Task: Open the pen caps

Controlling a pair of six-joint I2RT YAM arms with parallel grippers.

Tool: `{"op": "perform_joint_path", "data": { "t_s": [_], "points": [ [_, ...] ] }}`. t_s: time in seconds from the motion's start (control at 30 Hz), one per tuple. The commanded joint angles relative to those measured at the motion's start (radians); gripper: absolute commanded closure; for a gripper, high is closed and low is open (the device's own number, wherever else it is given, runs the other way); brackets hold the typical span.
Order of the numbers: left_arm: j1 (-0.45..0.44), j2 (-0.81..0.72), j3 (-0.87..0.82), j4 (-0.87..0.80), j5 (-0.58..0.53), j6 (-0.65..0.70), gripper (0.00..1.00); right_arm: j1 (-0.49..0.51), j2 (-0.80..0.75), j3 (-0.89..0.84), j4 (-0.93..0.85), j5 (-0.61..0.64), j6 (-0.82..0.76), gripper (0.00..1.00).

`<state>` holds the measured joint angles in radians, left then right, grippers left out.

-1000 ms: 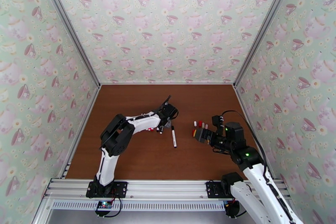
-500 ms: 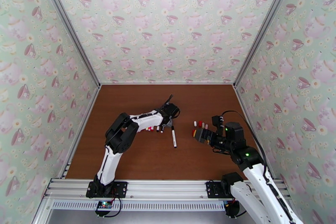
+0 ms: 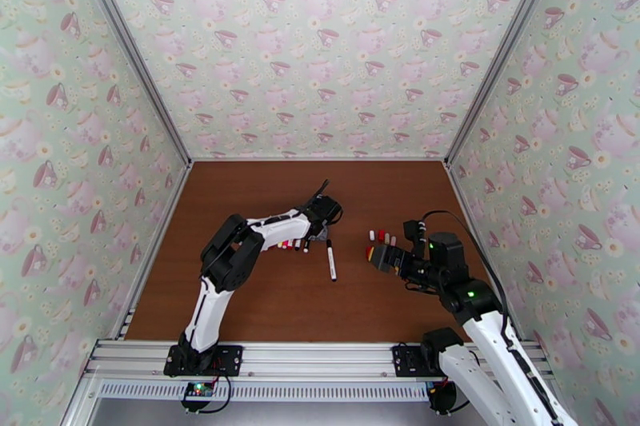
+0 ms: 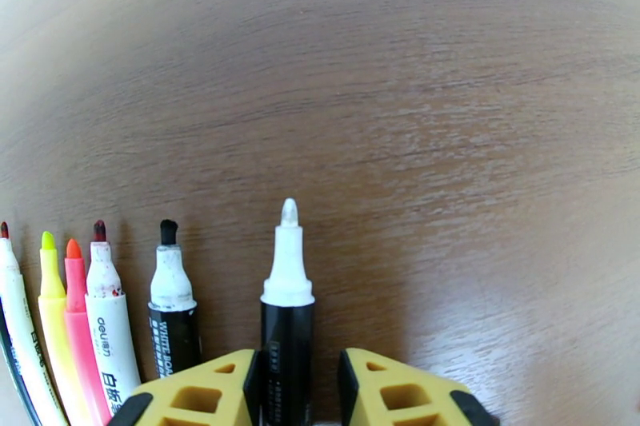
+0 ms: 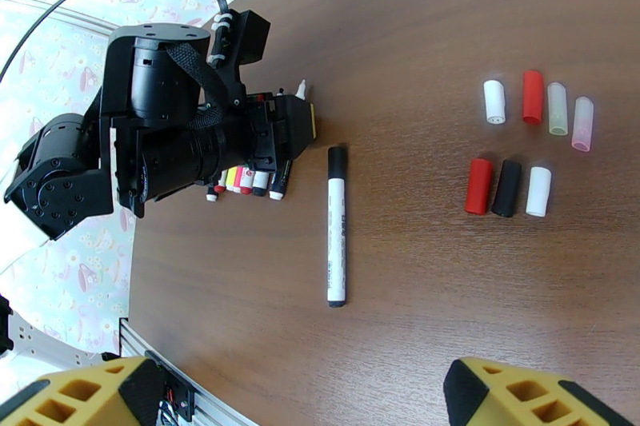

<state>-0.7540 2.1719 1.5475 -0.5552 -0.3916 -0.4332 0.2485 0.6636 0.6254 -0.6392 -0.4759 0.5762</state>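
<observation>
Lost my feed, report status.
Left pincer open, flanking uncapped pen. Right pincer open, empty. Seven caps lie loose. Nothing in the way.

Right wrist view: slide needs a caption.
Seven loose pen caps beside a lone pen; left gripper over the uncapped pens.

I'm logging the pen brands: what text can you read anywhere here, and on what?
"deli", then Chinese characters, cut off: white pen beside the pink pen.
"WHITE BOA", cut off: black-tipped pen.
White-tipped pen: print too blurred to read.
Capped pen: print too small to read.
</observation>
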Motion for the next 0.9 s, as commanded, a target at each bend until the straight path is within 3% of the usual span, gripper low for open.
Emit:
{"op": "perform_joint_path", "data": {
  "t_s": [0.0, 0.23, 0.47, 0.87],
  "points": [
    [0.001, -0.039, 0.003, -0.016, -0.022, 0.011, 0.67, 0.006, -0.002, -0.001, -0.017, -0.007, 0.003, 0.0],
    [-0.037, -0.183, -0.069, -0.018, -0.032, -0.018, 0.67, 0.005, -0.005, -0.003, -0.017, -0.013, 0.006, 0.0],
    [-0.078, -0.305, -0.135, -0.069, 0.088, -0.165, 0.62, 0.006, -0.013, -0.005, -0.017, -0.017, 0.015, 0.0],
    [-0.129, -0.295, -0.158, -0.081, 0.226, -0.372, 0.61, 0.006, -0.008, -0.01, -0.02, -0.019, 0.01, 0.01]
  ]
}}
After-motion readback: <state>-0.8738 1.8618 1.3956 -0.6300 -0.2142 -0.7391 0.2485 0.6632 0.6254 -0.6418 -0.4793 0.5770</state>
